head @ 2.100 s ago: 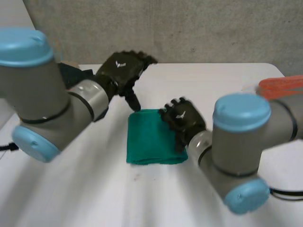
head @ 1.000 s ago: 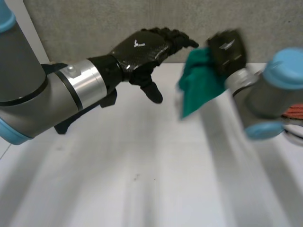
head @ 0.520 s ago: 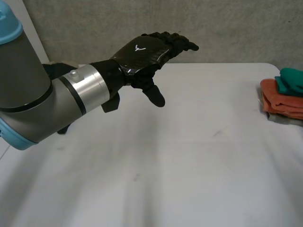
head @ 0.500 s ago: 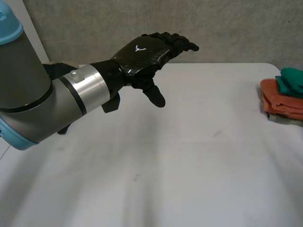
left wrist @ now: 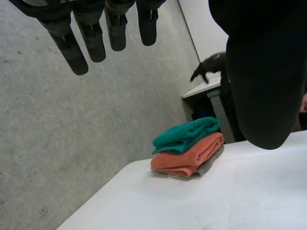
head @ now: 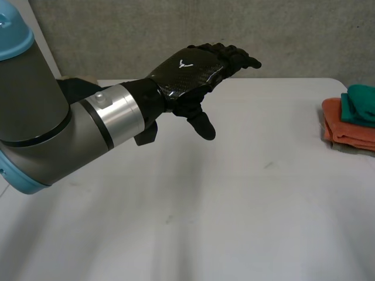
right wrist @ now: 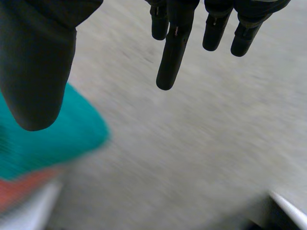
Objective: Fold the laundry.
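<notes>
**Item 1. Stack [left wrist: 189,152].** Three folded cloths are piled on the white worktop [head: 234,222], at its edge on the robot's right side. The grey concrete wall [left wrist: 62,134] stands behind the stack.
- Top: green cloth [head: 360,100], folded and a little rumpled, with a rounded fold. It lies directly on the layer below.
- Middle: orange cloth [head: 345,131], folded in several layers. It touches the green above and juts out past it.
- Bottom: grey cloth [left wrist: 211,164], mostly covered. A thin edge shows under the orange.

**Item 2. Left hand [head: 187,70].** It is black and well apart from the stack, held in the air over the worktop with the back of the hand up.
- Fingers: straight and close together.
- Thumb: hanging down, clear of the fingers.
- State: wide, holding nothing.
- In the left wrist view the stack lies far beyond the fingertips, with no contact.

**Item 3. Left arm [head: 53,134].** It is grey with a silver cuff and a light-blue cap. It reaches in from the side of the worktop away from the stack.

**Item 4. Right hand [right wrist: 36,62].** It is black and near the stack.
- Fingers: straight, set well clear of the thumb.
- State: wide, with nothing between fingers and thumb.
- In the right wrist view the green cloth lies just beyond the thumb, with the orange under it.
- That view is too blurred to tell whether the thumb touches the stack.
</notes>
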You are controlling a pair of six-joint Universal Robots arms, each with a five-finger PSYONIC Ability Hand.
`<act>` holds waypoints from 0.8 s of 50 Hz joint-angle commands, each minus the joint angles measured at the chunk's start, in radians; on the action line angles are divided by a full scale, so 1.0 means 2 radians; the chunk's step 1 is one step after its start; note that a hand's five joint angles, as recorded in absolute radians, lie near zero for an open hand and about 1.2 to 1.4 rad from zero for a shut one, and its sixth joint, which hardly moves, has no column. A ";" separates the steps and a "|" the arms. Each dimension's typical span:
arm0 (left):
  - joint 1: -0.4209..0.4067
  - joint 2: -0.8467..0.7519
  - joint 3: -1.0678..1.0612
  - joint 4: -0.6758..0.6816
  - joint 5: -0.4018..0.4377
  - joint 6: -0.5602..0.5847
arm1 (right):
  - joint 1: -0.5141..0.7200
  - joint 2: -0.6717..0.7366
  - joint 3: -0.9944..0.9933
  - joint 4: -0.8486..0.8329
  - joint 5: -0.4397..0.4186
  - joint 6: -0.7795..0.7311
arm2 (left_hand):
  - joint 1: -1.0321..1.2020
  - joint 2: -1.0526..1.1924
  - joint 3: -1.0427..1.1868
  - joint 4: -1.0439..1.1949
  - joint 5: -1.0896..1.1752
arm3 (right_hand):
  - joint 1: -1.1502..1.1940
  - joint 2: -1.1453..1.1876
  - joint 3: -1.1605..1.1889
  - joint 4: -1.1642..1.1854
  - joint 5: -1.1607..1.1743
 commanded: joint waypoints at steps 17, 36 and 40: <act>0.154 0.059 0.093 0.038 -0.204 -0.041 | 0.332 -0.082 0.006 -0.143 0.024 -0.021 | 0.021 0.015 0.012 0.016 0.007 | -0.028 -0.274 -0.016 -0.015 -0.021; 0.305 -0.283 0.144 0.132 -0.209 0.292 | 0.439 -0.052 0.250 -0.120 0.016 -0.036 | -0.007 -0.013 -0.016 -0.012 -0.021 | -0.028 -0.274 -0.016 -0.015 -0.021; 0.313 -0.350 0.191 0.160 -0.205 0.292 | 0.434 -0.051 0.276 -0.126 0.015 -0.038 | -0.005 -0.011 -0.014 -0.010 -0.020 | -0.028 -0.274 -0.016 -0.015 -0.021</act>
